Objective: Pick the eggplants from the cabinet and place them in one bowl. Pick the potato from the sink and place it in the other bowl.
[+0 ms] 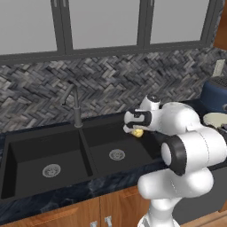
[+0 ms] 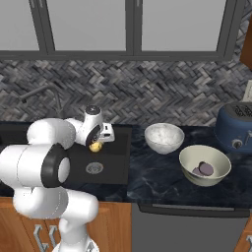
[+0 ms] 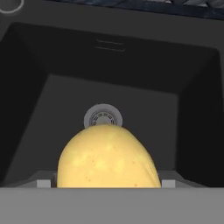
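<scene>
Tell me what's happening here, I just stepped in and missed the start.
The robot's gripper is shut on the potato and holds it above the right basin of the black sink. Two eggplants already lie in the cream bowl. The speckled bowl beside it has nothing in it yet.

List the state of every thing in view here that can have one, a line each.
Yellow knobbly potato: held, lifted above the basin.
Two-finger gripper: shut on the potato.
Black double-basin sink: both basins bare.
Pale cream bowl: holds dark purplish eggplants.
White speckled bowl: upright, nothing seen inside.
</scene>
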Controlling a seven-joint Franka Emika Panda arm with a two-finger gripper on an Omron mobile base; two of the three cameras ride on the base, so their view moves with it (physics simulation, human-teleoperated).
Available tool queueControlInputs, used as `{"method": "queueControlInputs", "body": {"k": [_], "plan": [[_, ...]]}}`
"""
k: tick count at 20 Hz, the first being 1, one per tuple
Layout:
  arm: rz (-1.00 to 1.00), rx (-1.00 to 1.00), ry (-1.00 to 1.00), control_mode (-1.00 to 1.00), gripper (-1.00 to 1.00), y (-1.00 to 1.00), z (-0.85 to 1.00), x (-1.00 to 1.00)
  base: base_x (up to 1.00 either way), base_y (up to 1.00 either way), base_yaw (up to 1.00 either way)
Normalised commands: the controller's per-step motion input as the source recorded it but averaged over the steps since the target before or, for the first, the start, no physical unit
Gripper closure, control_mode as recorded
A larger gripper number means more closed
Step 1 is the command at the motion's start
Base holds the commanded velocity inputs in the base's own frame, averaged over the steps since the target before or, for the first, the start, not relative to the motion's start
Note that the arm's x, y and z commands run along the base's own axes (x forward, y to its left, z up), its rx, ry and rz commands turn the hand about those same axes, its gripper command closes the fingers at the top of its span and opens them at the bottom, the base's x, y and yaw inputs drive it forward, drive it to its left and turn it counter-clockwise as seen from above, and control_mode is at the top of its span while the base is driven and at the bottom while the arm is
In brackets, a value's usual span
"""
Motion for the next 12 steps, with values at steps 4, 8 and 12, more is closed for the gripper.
{"method": "queueControlInputs", "body": {"k": [4, 8, 12], "plan": [[0.00, 0.00, 0.00, -1.00, 1.00, -0.08, 0.47, -0.41, 0.00, 0.00, 0.00], [0.00, 0.00, 0.00, -1.00, 1.00, -0.16, 0.53, -0.35, 0.00, 0.00, 0.00], [0.00, 0.00, 0.00, -1.00, 1.00, -0.20, 0.60, -0.32, 0.00, 0.00, 0.00]]}}
